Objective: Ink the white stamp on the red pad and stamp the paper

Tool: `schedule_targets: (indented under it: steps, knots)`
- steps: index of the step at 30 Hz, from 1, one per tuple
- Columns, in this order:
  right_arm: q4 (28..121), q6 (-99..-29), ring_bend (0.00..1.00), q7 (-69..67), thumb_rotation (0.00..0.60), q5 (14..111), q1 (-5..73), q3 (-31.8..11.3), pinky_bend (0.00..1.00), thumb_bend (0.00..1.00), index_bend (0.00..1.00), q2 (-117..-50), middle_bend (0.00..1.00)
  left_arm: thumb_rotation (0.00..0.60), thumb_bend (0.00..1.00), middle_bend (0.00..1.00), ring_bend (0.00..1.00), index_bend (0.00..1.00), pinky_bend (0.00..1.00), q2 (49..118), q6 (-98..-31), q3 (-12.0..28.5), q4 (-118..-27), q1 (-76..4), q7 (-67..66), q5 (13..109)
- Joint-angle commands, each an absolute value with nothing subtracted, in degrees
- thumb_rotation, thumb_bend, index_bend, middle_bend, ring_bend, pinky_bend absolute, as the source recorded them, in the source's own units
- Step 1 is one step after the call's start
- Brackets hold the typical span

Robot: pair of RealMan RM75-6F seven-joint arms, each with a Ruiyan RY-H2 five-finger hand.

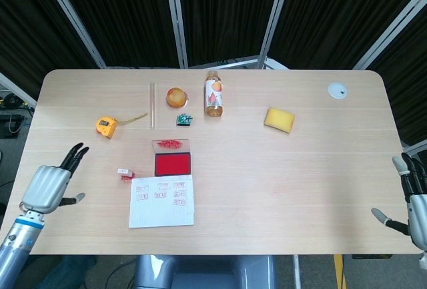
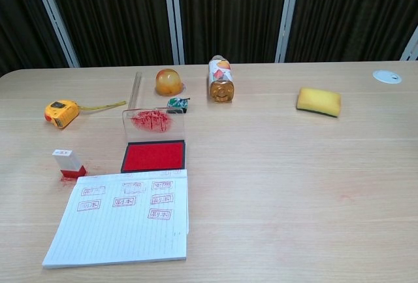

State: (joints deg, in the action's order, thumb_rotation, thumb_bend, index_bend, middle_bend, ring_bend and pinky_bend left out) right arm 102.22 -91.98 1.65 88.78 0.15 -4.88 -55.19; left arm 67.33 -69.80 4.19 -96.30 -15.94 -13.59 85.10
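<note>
While both hands hold nothing, the scene reads as follows.
Left hand (image 1: 48, 187): fingers spread and released, over the table's near left part, left of the stamp and apart from it; head view only.
Right hand (image 1: 415, 202): fingers loosely apart, grasping nothing, off the table's right edge; head view only.
White stamp (image 2: 68, 164): upright on its red base, on the table just left of the ink pad, beside the paper's far left corner.
Red ink pad (image 2: 154, 155): open, its clear lid (image 2: 153, 122) raised behind it and smeared red; touching the paper's far edge.
Lined paper (image 2: 121, 225): flat, near edge of table, several red impressions across its far part.
Table (image 2: 294, 185): light wood.
Far row: yellow tape measure (image 2: 60, 112), clear rod (image 2: 134, 89), orange dome-shaped object (image 2: 168, 82), small green object (image 2: 176, 104), lying bottle (image 2: 221, 79), yellow sponge (image 2: 319, 101), white disc (image 2: 387, 76).
</note>
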Motion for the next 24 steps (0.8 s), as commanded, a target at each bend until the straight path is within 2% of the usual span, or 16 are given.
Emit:
schedule_targets:
  steps: [1, 4, 7, 16, 24]
  knots:
    - [102.18, -91.42, 0.00, 2.39, 0.600, 88.19, 0.51, -5.17, 0.00, 0.00, 0.00, -55.55, 0.00, 0.600, 0.04, 0.15, 0.80, 0.09, 0.91, 73.18, -62.56, 6.18, -90.95, -21.07, -11.89, 81.26]
    - [101.82, -90.35, 0.00, 3.50, 0.600, 87.37, 1.01, -5.29, 0.00, 0.00, 0.00, -56.10, 0.00, 0.600, 0.04, 0.20, 0.82, 0.18, 0.93, 76.19, -59.47, 6.61, -87.17, -23.43, -11.82, 80.12]
    - [101.47, -89.41, 0.00, 4.36, 0.600, 86.10, 1.44, -5.63, 0.00, 0.00, 0.00, -56.59, 0.00, 0.600, 0.05, 0.23, 0.83, 0.21, 0.93, 78.25, -57.47, 6.75, -84.29, -24.76, -10.78, 79.02]
    - [100.20, -87.74, 0.00, 5.99, 0.600, 83.59, 2.00, -5.98, 0.00, 0.00, 0.00, -57.56, 0.00, 0.600, 0.26, 0.32, 0.83, 0.24, 0.93, 82.59, -52.89, 6.13, -76.70, -27.64, -7.75, 77.37]
    - [99.71, -87.28, 0.00, 6.09, 0.600, 82.72, 2.10, -6.08, 0.00, 0.00, 0.00, -57.72, 0.00, 0.600, 0.30, 0.35, 0.83, 0.27, 0.93, 85.58, -51.92, 5.55, -72.70, -28.65, -7.57, 76.49]
